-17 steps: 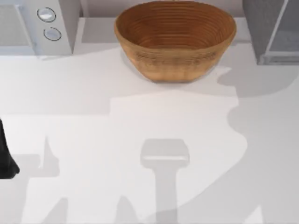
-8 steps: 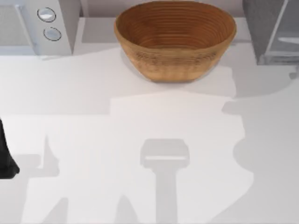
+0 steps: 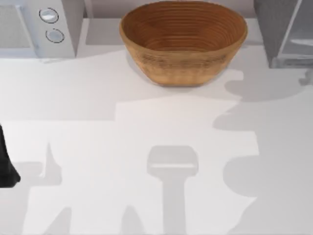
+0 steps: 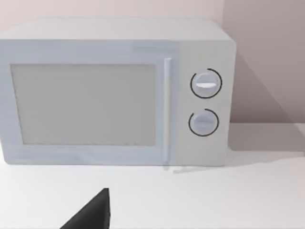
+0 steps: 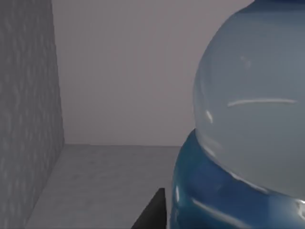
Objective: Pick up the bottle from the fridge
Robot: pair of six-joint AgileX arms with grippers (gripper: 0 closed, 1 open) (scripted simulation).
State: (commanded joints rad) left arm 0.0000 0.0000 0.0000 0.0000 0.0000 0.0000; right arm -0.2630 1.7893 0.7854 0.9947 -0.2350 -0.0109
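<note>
In the right wrist view the bottle (image 5: 248, 124) looms very close, with a pale translucent body over a glossy blue part. It stands inside the fridge, whose speckled grey wall (image 5: 28, 119) rises beside it over a grey floor. One dark finger (image 5: 152, 212) of my right gripper shows right next to the bottle's blue part. In the top view the fridge (image 3: 274, 24) stands at the back right. My left arm (image 3: 6, 164) rests at the table's left edge.
A large woven basket (image 3: 183, 41) stands at the back middle. A white microwave with two round knobs (image 3: 51, 24) is at the back left, and the left wrist view faces it (image 4: 114, 95). Arm shadows lie across the white tabletop (image 3: 146, 127).
The shadow on the right side of the table has changed shape, its bumps reaching further left. The left arm, basket and microwave have not moved.
</note>
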